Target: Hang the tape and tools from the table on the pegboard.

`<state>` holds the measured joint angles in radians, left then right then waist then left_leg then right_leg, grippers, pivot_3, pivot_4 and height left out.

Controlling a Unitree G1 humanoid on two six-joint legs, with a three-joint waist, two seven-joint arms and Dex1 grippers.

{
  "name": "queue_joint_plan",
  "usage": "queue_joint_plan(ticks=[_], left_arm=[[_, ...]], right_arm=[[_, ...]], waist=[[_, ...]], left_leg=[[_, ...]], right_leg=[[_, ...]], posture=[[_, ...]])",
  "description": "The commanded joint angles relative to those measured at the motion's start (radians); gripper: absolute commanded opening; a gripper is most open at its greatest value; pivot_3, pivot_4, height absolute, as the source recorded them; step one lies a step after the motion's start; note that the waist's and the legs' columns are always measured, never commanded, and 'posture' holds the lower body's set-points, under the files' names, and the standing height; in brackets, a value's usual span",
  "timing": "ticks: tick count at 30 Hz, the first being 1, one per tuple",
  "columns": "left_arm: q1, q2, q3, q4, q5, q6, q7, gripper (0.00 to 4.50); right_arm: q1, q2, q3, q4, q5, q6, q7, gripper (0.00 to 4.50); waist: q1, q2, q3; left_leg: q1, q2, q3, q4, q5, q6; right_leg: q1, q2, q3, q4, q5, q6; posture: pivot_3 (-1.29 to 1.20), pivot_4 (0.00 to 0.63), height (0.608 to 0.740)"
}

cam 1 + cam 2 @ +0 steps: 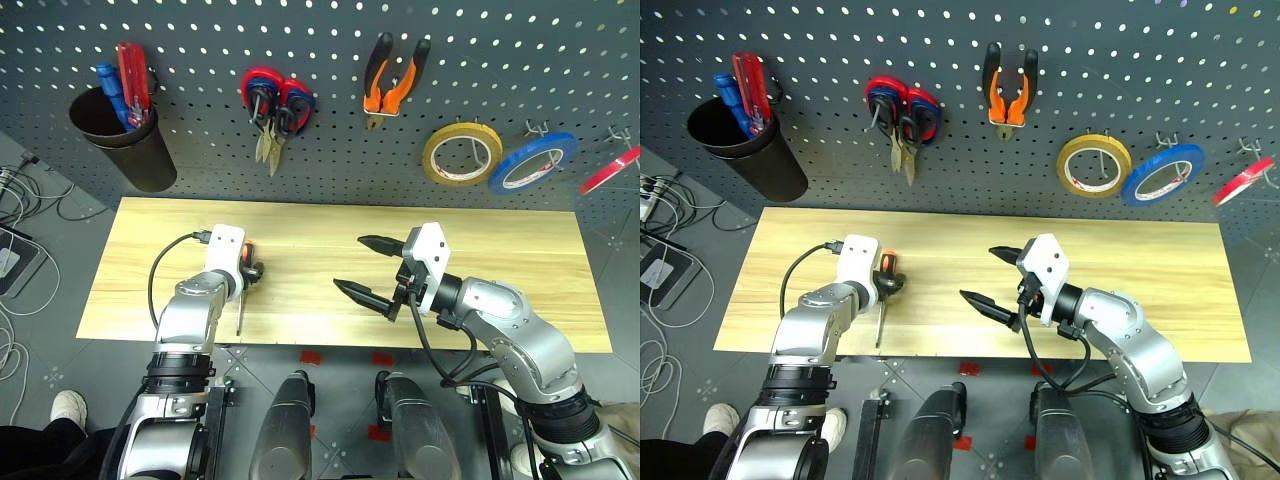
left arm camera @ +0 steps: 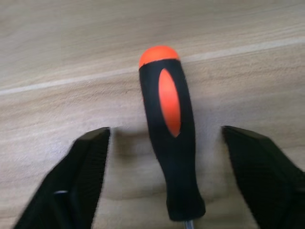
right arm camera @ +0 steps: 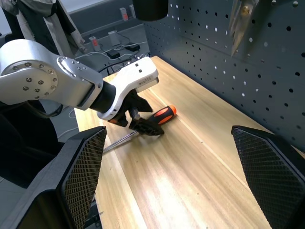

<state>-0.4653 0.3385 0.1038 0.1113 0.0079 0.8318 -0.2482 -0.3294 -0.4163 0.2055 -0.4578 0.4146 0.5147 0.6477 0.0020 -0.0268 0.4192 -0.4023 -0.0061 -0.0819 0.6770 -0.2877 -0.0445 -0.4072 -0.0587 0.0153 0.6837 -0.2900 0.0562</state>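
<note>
Behind the work area stands the large dark grey pegboard (image 1: 330,110) with its grid of small holes. Against its foot lies the long pale-yellow wooden table (image 1: 480,250), grain visible. On the board hang a black cup (image 1: 125,135) holding red and blue-handled tools, red-handled snips (image 1: 272,110), orange-and-black-handled pliers (image 1: 392,80), a thick yellow tape roll (image 1: 461,154), a blue tape roll (image 1: 532,163) and, at the far right edge, the thin red tape ring (image 1: 610,172).

Right gripper (image 1: 366,268): above the table's middle, black fingers spread wide, nothing between them.

Left gripper (image 2: 167,171): low over the table's left part, fingers part open, one on each side of the slim screwdriver's orange-and-black handle (image 2: 169,129), gaps showing both sides, not gripping. Screwdriver lies flat on the wood, steel shaft (image 1: 240,312) pointing toward the table's near edge.
</note>
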Motion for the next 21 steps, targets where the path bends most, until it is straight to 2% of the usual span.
queue_joint_plan(ticks=[1, 6, 10, 13, 16, 18, 21], left_arm=[[0.018, 0.008, -0.003, 0.016, 0.001, 0.006, 0.014, 2.45], [0.009, 0.003, 0.0, 0.008, -0.004, 0.011, 0.026, 1.01], [0.007, -0.006, -0.001, -0.011, -0.01, 0.017, 0.039, 0.96], [0.033, 0.009, -0.024, -0.093, -0.002, 0.027, 0.03, 0.96], [0.08, 0.029, -0.05, -0.22, 0.0, 0.006, 0.012, 0.96], [0.121, 0.047, -0.067, -0.31, 0.012, 0.0, 0.011, 0.96], [0.143, 0.056, -0.075, -0.353, 0.017, 0.0, 0.02, 0.96]], right_arm=[[0.004, 0.001, -0.011, -0.021, 0.002, -0.017, 0.008, 4.5], [-0.01, 0.009, -0.008, 0.012, -0.016, -0.045, 0.012, 4.5], [-0.01, 0.013, -0.008, 0.027, -0.026, -0.07, 0.016, 4.5], [-0.005, 0.02, -0.02, 0.023, -0.019, -0.083, 0.017, 4.5], [0.004, 0.031, -0.054, 0.003, 0.02, -0.082, 0.019, 4.5], [0.017, 0.035, -0.075, -0.017, 0.046, -0.086, 0.024, 4.5], [0.024, 0.038, -0.084, -0.023, 0.058, -0.088, 0.028, 4.5]], waist=[[-0.001, 0.0, 0.0], [-0.001, 0.0, 0.0], [-0.001, 0.0, 0.0], [0.001, -0.001, -0.002], [0.002, -0.004, -0.004], [0.007, -0.004, -0.008], [0.013, -0.004, -0.014]], left_leg=[[0.0, 0.0, 0.0, 0.0, 0.0, 0.0], [0.0, 0.0, 0.0, -0.001, 0.0, 0.0], [0.0, 0.0, 0.0, -0.001, 0.0, -0.001], [0.0, 0.0, -0.001, -0.001, 0.003, -0.005], [-0.005, 0.001, -0.001, -0.001, 0.004, -0.008], [-0.016, 0.002, -0.004, 0.0, 0.007, -0.012], [-0.018, 0.001, -0.005, 0.0, 0.007, -0.013]], right_leg=[[0.0, 0.0, 0.0, 0.0, 0.0, 0.0], [0.0, 0.0, 0.0, -0.001, 0.0, 0.0], [0.0, 0.0, 0.0, -0.001, 0.0, 0.0], [-0.001, -0.001, -0.001, -0.002, 0.0, 0.0], [-0.006, -0.002, -0.001, -0.002, 0.0, 0.0], [-0.015, -0.004, -0.003, 0.0, 0.001, 0.001], [-0.016, -0.005, -0.005, -0.001, 0.001, 0.0]], posture=[[0.07, 0.488, 0.74], [0.08, 0.463, 0.74], [0.09, 0.42, 0.74], [0.1, 0.382, 0.74], [0.12, 0.337, 0.74], [0.12, 0.31, 0.74], [0.12, 0.31, 0.74]])
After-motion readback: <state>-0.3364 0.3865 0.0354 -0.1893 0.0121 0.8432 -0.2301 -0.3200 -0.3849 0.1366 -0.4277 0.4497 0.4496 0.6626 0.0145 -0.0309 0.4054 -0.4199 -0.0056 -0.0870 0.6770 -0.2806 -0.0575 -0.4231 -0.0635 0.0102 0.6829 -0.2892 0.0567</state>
